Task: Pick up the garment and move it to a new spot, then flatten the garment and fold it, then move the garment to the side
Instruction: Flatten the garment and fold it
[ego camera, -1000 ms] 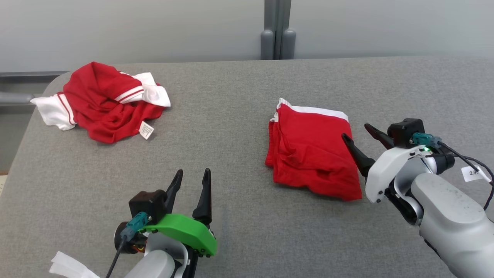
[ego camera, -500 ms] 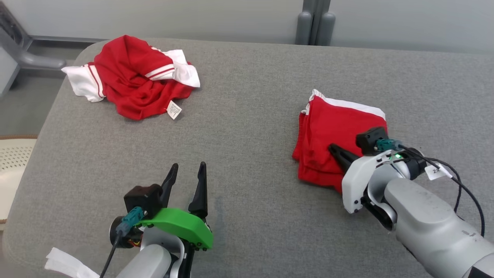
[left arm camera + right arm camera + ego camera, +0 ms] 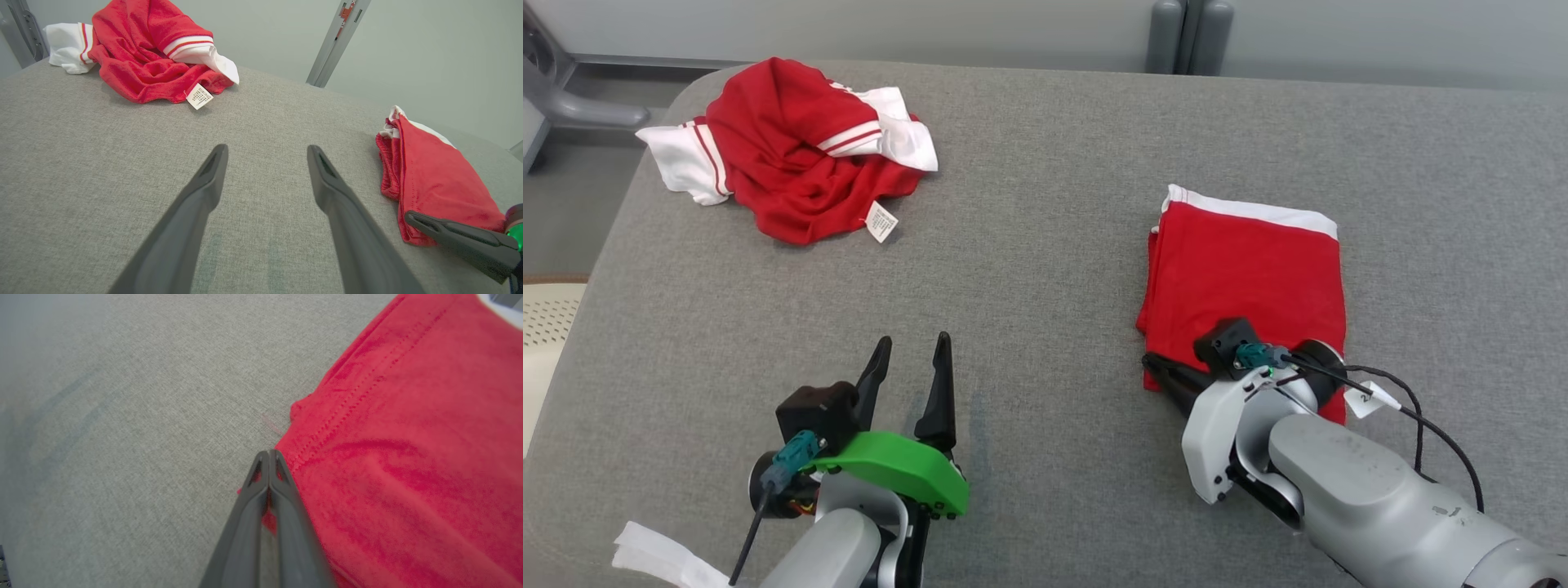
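The folded red garment (image 3: 1245,269) with a white far edge lies flat on the right of the grey table, also seen in the left wrist view (image 3: 433,175). My right gripper (image 3: 1152,359) is shut, its tips lying over the garment's near-left corner (image 3: 408,437). In the right wrist view the right gripper (image 3: 268,453) has its fingers pressed together at the red hem; I cannot tell if cloth is pinched. My left gripper (image 3: 913,343) stands open over bare table at the near left (image 3: 267,151), holding nothing. The right gripper (image 3: 410,216) touches the garment's near edge.
A crumpled red-and-white garment (image 3: 784,155) with a white label lies at the far left corner (image 3: 143,53). The grey fabric table (image 3: 1029,245) has a rounded left edge. A grey post (image 3: 1188,33) stands behind it. A pale perforated object (image 3: 543,327) sits off the left edge.
The head camera has shifted. My right gripper went from open beside the garment's right edge to shut at its near-left corner. The left gripper stays open in place.
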You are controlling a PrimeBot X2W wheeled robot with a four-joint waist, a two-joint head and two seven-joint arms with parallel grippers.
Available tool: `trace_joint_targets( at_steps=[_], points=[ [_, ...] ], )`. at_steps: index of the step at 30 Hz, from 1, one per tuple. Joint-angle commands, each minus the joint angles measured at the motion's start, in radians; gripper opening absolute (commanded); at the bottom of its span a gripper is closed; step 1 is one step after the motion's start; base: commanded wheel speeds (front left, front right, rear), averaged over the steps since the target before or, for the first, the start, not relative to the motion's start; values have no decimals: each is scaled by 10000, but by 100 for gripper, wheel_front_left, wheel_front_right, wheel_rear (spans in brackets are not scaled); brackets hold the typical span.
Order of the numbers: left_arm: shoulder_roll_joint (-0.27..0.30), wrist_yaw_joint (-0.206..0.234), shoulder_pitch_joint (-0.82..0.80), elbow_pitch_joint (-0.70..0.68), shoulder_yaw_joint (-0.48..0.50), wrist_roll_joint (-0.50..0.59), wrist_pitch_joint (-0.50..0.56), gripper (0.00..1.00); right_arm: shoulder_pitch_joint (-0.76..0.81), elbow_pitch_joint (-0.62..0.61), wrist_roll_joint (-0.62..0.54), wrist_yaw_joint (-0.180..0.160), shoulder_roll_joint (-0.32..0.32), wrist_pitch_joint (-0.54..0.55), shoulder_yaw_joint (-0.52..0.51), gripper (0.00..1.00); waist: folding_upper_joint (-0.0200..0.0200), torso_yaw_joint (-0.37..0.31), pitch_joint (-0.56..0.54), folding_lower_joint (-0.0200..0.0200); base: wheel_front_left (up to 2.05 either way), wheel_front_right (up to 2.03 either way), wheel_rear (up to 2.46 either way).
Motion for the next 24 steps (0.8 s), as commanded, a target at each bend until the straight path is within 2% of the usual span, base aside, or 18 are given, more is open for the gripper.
trace_joint_targets(
  at_steps=[1,2,3,4,5,8,10,17,19,24],
  points=[
    [-10,-44,-132,59,63,123,-45,100,-133,21,14,-15,65,-176,136,23,0,-130,-52,0,0,0,0],
    [-17,-60,-112,68,93,123,-47,100,-186,4,41,-15,75,-279,185,33,0,-192,-90,0,0,0,0],
    [-16,-83,-81,85,125,144,-48,100,-240,-26,68,-15,80,-409,204,62,0,-262,-145,0,0,0,0],
    [-6,-87,-64,96,164,166,-50,100,-271,-60,78,-15,86,-501,178,97,0,-335,-200,0,0,0,0],
    [6,-102,-47,100,205,200,-52,100,-285,-104,83,-15,87,-589,134,100,0,-412,-268,0,0,0,0],
    [11,-186,12,117,309,254,-49,100,-358,-247,39,-15,45,-738,-292,100,0,-645,-506,0,0,0,0],
    [12,-218,8,123,388,371,-45,100,-400,-475,-155,-15,-29,-768,-934,100,0,-821,-684,0,0,0,0],
    [-235,-379,-168,93,844,1081,-35,100,873,-1591,-1937,-15,-126,-763,-4763,100,0,-1359,-1252,0,0,0,0],
    [-406,-436,-26,134,1070,1368,-35,100,1438,-1859,-2596,-15,91,-764,-5897,100,0,-1499,-1381,0,0,0,0],
    [-709,-611,406,293,1572,1956,-34,100,2741,-2707,-4059,-13,640,-767,-7741,100,0,-1717,-1545,0,0,0,0]
  ],
)
